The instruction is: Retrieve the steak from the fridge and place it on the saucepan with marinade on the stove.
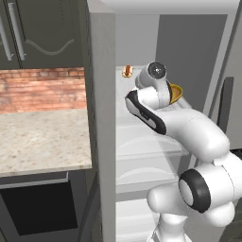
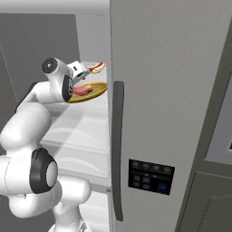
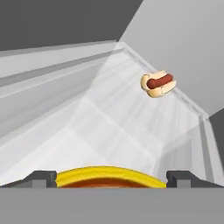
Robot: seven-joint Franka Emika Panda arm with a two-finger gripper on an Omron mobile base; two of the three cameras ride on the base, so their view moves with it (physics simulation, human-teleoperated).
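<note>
The fridge [image 1: 142, 142] stands open, and my arm reaches in over its upper glass shelf. The steak [image 2: 84, 90], a pale pink-red slab, lies on a round yellow plate [image 2: 97, 90] on that shelf. My gripper [image 3: 111, 179] is open just in front of and slightly above the plate, and its two dark fingertips [image 3: 43, 178] flank the plate's yellow rim [image 3: 109, 174]. Nothing is between the fingers. In the left base view my arm hides most of the plate [image 1: 177, 92]. The saucepan, marinade and stove are out of view.
A small hot dog [image 3: 158, 84] [image 2: 96, 68] lies further back on the same shelf. The open door's edge [image 1: 101, 118] stands left of my arm, with a stone counter [image 1: 42, 137] beyond it. The shut fridge door [image 2: 172, 90] with its dark handle [image 2: 118, 149] is on the right.
</note>
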